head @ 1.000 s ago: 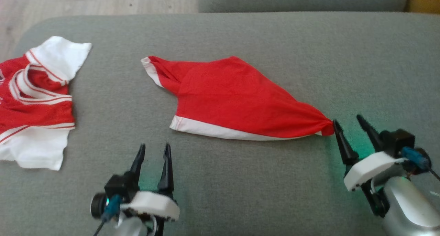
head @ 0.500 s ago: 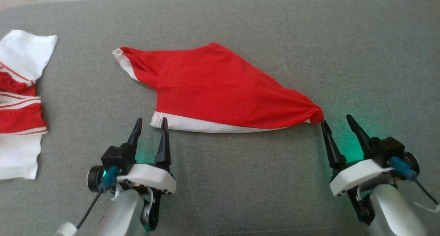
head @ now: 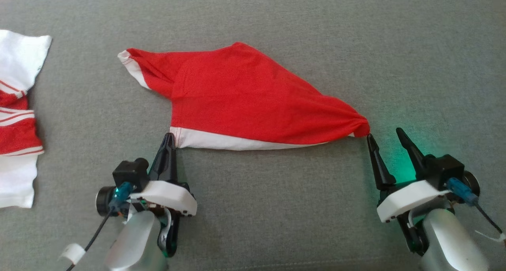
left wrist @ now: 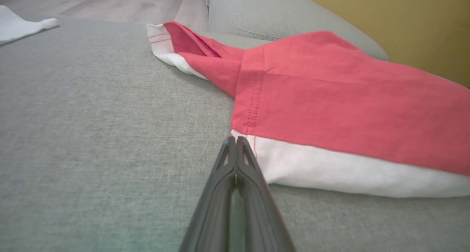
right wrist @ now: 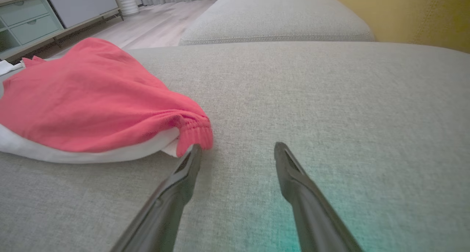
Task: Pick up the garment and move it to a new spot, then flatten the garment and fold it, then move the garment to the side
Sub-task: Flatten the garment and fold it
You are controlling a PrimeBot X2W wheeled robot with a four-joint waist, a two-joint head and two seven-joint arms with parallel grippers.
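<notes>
Left gripper (head: pixel 170 138) sits at roughly 7 o'clock in the head view. Its two dark fingers are pressed together into one blade with no gap, tips aimed at 12. The left forearm (head: pixel 132 243), pale silver, comes up from the bottom edge behind it. Right gripper (head: pixel 384 134) is over at 4 o'clock with its fingers spread wide in a V, leaning toward 11. The right forearm (head: pixel 454 243) angles in from 5 o'clock. Both grippers are low and about level with each other.

garment (head: pixel 253 101) centre of couch (head: pixel 276 207) | other clothes (head: pixel 16 125) at left edge, well apart
</notes>
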